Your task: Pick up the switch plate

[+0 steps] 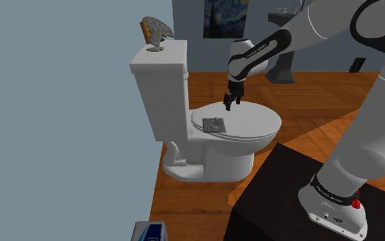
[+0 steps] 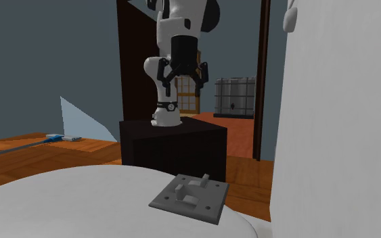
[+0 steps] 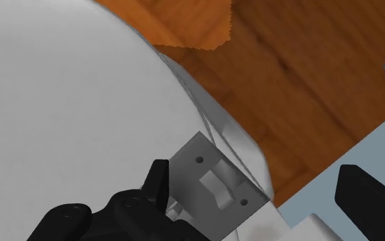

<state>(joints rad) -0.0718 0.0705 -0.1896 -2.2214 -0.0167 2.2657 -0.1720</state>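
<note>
A grey square switch plate point(image 1: 215, 124) with a small raised toggle lies flat on the white closed toilet lid point(image 1: 252, 120), near the hinge end. In the second exterior view the switch plate point(image 2: 190, 196) sits close to the camera on the lid point(image 2: 67, 203). My black gripper point(image 1: 230, 103) hangs just above the lid, a little to the shoulder view's right of the plate, and is open with nothing in it. From across the lid the gripper point(image 2: 181, 76) shows its fingers spread. In the wrist view the plate point(image 3: 215, 181) lies by one fingertip of the open gripper point(image 3: 252, 176), untouched.
The toilet tank point(image 1: 158, 75) rises behind the plate with a grey fan-shaped ornament point(image 1: 156, 33) on top. A blue-grey wall point(image 1: 47, 116) stands at the shoulder view's left. My dark stand point(image 1: 286, 198) is beside the bowl. A blue box point(image 1: 148, 231) lies on the wooden floor.
</note>
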